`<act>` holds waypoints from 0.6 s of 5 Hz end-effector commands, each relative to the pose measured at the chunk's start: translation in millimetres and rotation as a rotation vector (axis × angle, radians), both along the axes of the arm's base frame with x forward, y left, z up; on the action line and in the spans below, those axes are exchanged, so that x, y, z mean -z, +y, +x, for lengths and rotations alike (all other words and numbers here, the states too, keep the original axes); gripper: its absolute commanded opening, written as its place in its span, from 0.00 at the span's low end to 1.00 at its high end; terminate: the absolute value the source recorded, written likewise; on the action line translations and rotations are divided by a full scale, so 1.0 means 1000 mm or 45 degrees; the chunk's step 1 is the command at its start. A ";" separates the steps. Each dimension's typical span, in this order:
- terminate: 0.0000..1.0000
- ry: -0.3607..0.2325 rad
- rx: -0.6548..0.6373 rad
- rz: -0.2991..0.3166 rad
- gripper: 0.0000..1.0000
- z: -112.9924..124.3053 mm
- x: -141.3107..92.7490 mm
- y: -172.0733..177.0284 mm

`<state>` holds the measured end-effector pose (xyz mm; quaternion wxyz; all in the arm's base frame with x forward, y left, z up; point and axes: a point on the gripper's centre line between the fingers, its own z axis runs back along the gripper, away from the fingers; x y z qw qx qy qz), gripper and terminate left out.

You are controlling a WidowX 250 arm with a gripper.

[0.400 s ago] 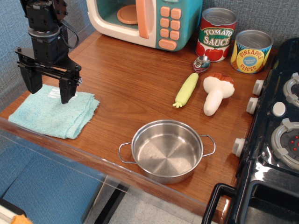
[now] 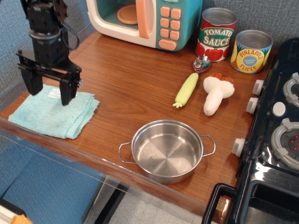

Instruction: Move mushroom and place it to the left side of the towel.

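Observation:
The mushroom [image 2: 215, 94], with a creamy-white stem and brown-orange cap, lies on the wooden counter at the right, beside the stove. The light teal towel [image 2: 53, 111] lies folded at the counter's front left corner. My black gripper [image 2: 50, 97] hangs over the towel's far part, far left of the mushroom. Its two fingers [image 2: 66, 92] point down, spread apart, with nothing between them.
A slim yellow-green toy vegetable [image 2: 186, 89] lies just left of the mushroom. A steel pot [image 2: 167, 150] stands at the front. A spoon [image 2: 202, 63], a tomato sauce can [image 2: 216, 34], a pineapple can [image 2: 251, 51] and a toy microwave [image 2: 145, 19] stand at the back. A black stove [image 2: 275, 135] borders the right.
The gripper has shifted very slightly; it stays open over the towel. Nothing else has moved.

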<state>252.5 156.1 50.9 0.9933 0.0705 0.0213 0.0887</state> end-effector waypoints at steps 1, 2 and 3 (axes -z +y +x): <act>0.00 -0.137 0.062 -0.114 1.00 0.022 -0.021 -0.045; 0.00 -0.194 0.129 -0.113 1.00 0.057 -0.025 -0.093; 0.00 -0.261 0.154 -0.108 1.00 0.098 -0.033 -0.144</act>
